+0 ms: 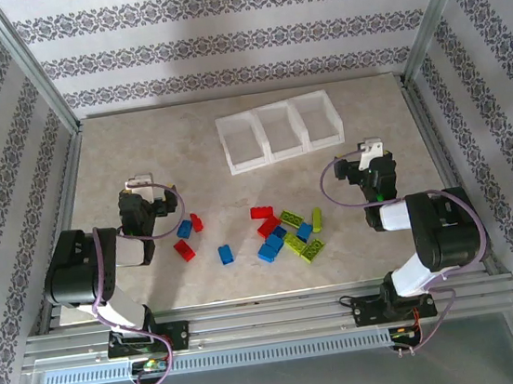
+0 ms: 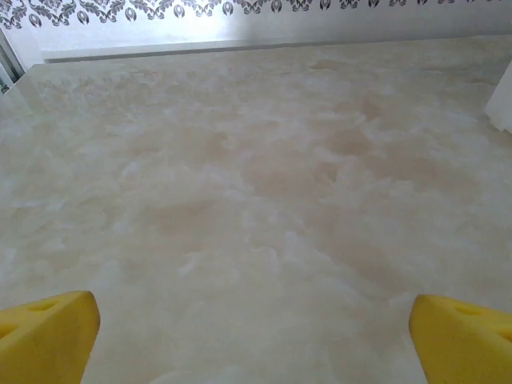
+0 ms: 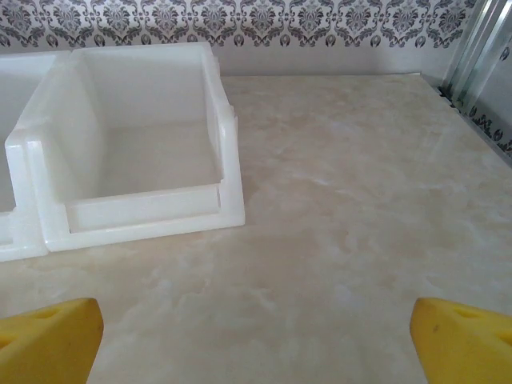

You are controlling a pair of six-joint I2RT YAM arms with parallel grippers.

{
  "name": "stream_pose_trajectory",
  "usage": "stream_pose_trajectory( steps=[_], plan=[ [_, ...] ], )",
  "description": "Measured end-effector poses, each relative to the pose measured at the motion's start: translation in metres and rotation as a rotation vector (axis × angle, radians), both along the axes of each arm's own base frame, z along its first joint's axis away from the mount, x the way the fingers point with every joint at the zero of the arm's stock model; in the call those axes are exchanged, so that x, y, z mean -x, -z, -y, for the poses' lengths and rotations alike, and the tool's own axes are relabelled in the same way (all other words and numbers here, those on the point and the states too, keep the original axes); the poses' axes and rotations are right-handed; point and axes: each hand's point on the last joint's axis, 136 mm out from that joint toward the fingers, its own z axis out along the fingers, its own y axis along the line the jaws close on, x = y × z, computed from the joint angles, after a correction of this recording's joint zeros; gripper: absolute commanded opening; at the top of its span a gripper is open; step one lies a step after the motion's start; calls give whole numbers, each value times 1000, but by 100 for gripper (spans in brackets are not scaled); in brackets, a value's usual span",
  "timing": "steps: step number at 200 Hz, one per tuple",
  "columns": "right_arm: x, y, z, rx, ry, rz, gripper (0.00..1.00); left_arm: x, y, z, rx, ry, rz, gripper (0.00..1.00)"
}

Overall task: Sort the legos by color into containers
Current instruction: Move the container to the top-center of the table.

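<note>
Fingers (image 2: 48,332) spread wide left and right, legos (image 1: 270,246) lying outside containers (image 1: 249,165)

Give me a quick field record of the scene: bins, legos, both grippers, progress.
bins: three joined white bins, far centre of table, all look empty
legos: red, blue and green legos, all loose on the table between the arms
left gripper: left gripper open, over bare table
right gripper: right gripper open, holding nothing, rightmost bin ahead to its left
progress: nothing sorted yet
</note>
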Motion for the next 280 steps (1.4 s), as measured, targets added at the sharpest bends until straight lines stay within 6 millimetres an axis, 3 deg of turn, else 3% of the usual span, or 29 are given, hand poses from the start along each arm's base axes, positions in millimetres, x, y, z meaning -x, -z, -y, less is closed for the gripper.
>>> stream_pose_trajectory(
  steps=[222,280],
  plan=[
    [0,1,0,0,0,-3,98,0,0,0,0,-1,0,100],
    [0,1,0,-1,1,-3,98,2,4,-8,-14,-46,-19,100]
  ],
)
